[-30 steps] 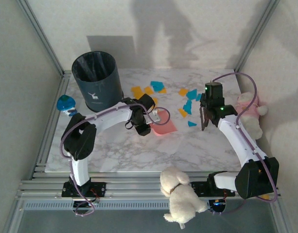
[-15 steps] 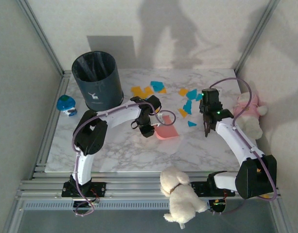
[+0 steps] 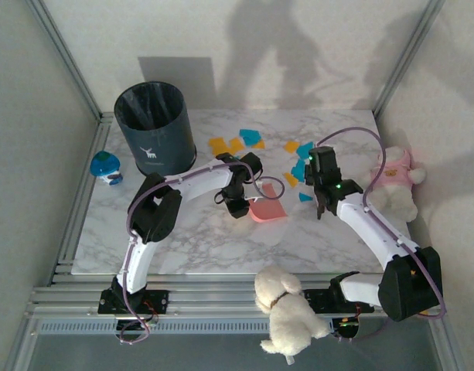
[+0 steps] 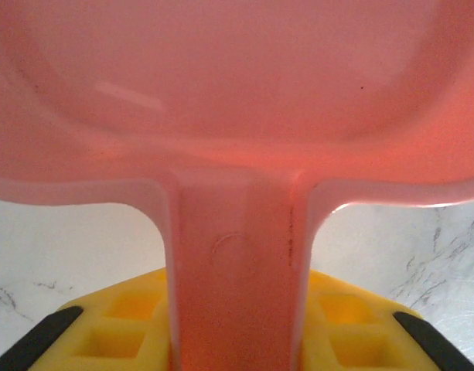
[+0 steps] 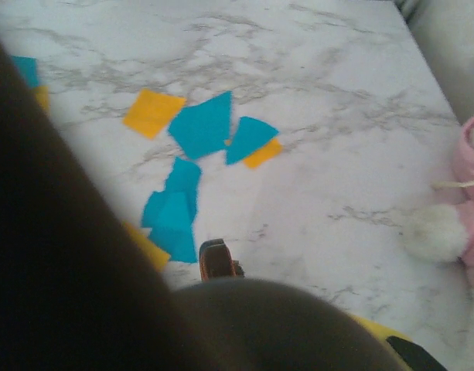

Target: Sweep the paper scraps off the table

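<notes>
Orange-yellow and teal paper scraps [image 3: 250, 137] lie scattered on the far middle of the marble table [image 3: 198, 247]. A second cluster [image 3: 298, 170] lies just left of my right gripper [image 3: 320, 195]. In the right wrist view the teal scraps [image 5: 202, 124] and an orange one [image 5: 153, 112] lie ahead. My left gripper [image 3: 240, 202] is shut on the handle [image 4: 237, 270] of the pink dustpan [image 3: 267, 210], which rests near the table's centre. My right gripper is shut on a dark brush [image 5: 66, 255] that hides its jaws.
A dark bin [image 3: 154, 127] stands at the back left, with a small blue-green round toy [image 3: 105, 166] to its left. A plush in a pink shirt [image 3: 395, 182] sits at the right edge. A white plush dog [image 3: 287, 309] lies on the front rail.
The left arm has carried the dustpan a little right and nearer. The right gripper with the brush has moved left, closer to the teal scraps.
</notes>
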`<state>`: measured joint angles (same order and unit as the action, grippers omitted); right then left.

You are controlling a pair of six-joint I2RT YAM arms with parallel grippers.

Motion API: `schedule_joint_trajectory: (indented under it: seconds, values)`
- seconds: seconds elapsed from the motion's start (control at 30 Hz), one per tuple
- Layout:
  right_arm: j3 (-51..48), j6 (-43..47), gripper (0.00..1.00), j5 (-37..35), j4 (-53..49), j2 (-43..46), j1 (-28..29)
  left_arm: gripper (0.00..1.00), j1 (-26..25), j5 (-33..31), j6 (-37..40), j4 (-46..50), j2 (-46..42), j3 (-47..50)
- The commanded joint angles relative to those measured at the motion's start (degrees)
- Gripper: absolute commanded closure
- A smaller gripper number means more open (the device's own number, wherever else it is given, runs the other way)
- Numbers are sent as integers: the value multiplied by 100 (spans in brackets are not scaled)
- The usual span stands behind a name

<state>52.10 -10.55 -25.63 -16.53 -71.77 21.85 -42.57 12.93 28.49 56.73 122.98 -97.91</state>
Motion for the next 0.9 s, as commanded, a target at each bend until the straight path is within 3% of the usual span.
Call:
schedule_joint_trajectory:
  seconds: [0.0,0.43,0.87]
  values:
    - [-164,-187,100,789,-195,-7,192,100,-56,-169,-11,304,156,-130]
    - [-50,-505,100,1719,-60,13,579,100,-59,-393,-149,339,319,-194]
    - [122,-616,100,953,-189,693,562,100,150,-581,-543,119,169,-126]
